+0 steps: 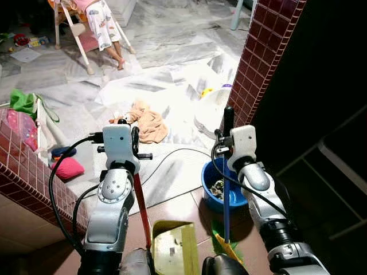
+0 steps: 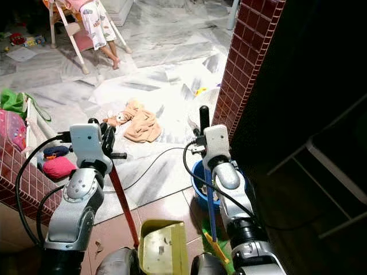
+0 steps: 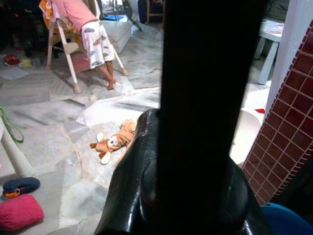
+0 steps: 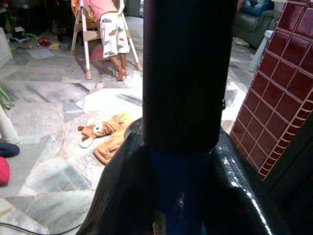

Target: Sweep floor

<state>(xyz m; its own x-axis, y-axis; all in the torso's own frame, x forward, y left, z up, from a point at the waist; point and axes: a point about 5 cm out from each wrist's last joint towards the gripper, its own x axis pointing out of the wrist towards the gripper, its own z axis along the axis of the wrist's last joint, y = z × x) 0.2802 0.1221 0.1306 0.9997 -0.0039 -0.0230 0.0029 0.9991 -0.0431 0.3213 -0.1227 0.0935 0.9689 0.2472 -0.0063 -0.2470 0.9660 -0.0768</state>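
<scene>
Two tools in hand. Left gripper [image 1: 135,140] is closed on the red pole handle [image 1: 141,209] of a yellow-green plastic dustpan [image 1: 173,247]; right gripper [image 1: 228,130] is clamped round the black-capped blue handle [image 1: 226,206] of a broom whose yellow-and-green head [image 1: 225,245] rests on the brown tiled floor [image 1: 178,207] just beside the pan.

Both handles stand near upright, long axes running from the grippers down to the floor at the robot's feet; the red one leans slightly, its foot nearer the middle. Pan mouth faces right, toward the broom.

Step, as judged: tools held ready, stroke not begun. A blue plastic bucket [image 1: 213,173] sits just behind the broom. Next move would call for drawing the head across the tiles toward the pan mouth, clear of the black cable [image 1: 172,153].
</scene>
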